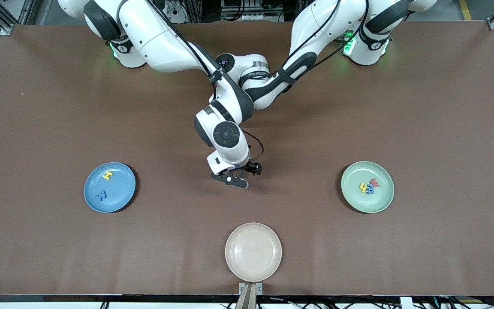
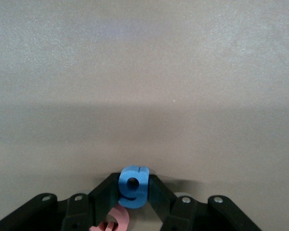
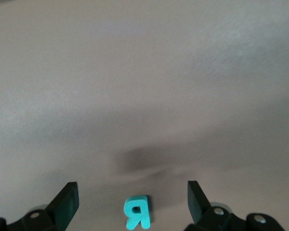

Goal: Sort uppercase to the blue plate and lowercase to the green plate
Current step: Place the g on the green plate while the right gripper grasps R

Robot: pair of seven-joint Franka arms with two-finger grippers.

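Left gripper (image 2: 133, 202): fingers pinched on blue g (image 2: 133, 186), red G (image 2: 113, 222) just beneath. Right gripper (image 3: 133, 202): fingers spread wide, teal R (image 3: 137, 211) on the brown table (image 3: 144, 86) between them.

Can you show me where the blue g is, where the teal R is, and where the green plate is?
blue g (image 2: 133, 186): left wrist view, on the letter's round loop, pinched by the left gripper.
teal R (image 3: 137, 211): right wrist view, on the letter's middle, below the open right gripper.
green plate (image 1: 383, 198): front view, on a bare part inside the rim.
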